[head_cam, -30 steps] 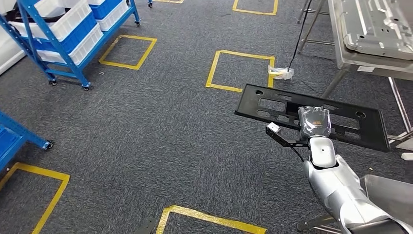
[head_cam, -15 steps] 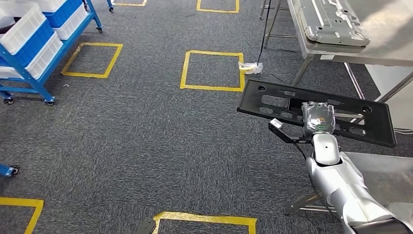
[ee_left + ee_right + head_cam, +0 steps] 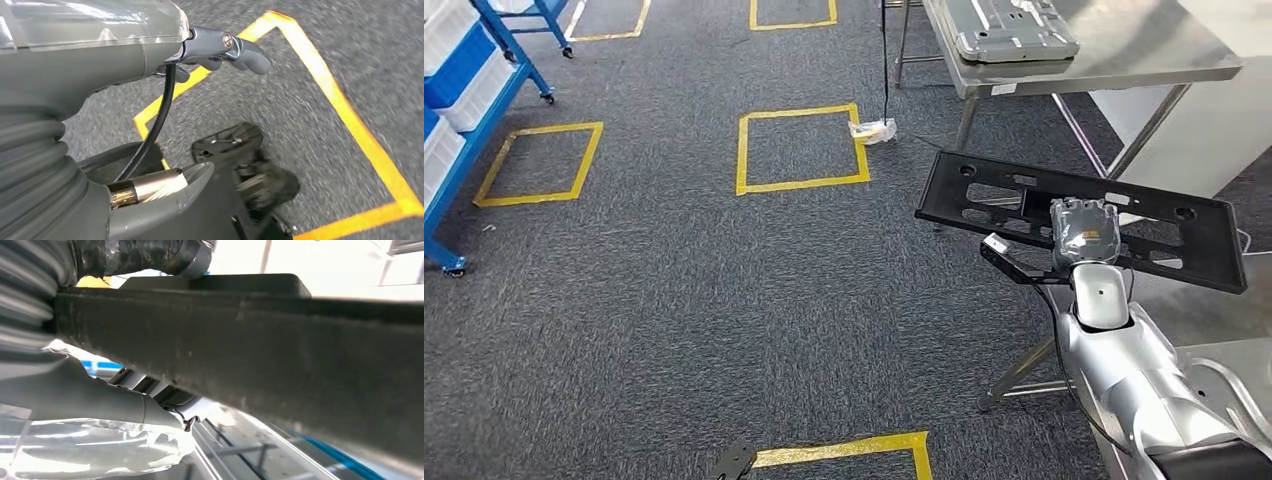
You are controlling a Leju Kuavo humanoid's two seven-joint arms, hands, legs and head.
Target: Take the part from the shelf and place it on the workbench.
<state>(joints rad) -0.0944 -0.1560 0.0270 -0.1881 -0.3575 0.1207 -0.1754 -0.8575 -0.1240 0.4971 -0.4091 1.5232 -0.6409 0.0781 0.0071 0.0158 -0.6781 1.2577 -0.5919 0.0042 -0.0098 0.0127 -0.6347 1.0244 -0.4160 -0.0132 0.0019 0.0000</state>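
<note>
The part [image 3: 984, 195] is a long flat black plastic panel with several cutouts. My right hand [image 3: 1084, 235] grips it near the middle of its near edge and holds it level above the carpet. The steel workbench [image 3: 1124, 55] stands beyond it at the upper right, and the panel's far edge lies short of the bench legs. In the right wrist view the panel's dark edge [image 3: 250, 340] crosses close in front of the right hand [image 3: 75, 390]. My left hand [image 3: 225, 47] hangs over the floor with nothing in it.
A grey metal plate [image 3: 1014, 28] lies on the workbench's far left part. A blue shelf trolley with white bins [image 3: 464, 90] stands at the far left. Yellow tape squares [image 3: 802, 148] mark the carpet, with a white scrap and cable [image 3: 872, 130] beside one. Another steel surface [image 3: 1224, 350] is at the lower right.
The whole picture has shifted as the camera turned: the workbench has come further into view and the blue shelf has slid to the left edge. My right hand still holds the panel.
</note>
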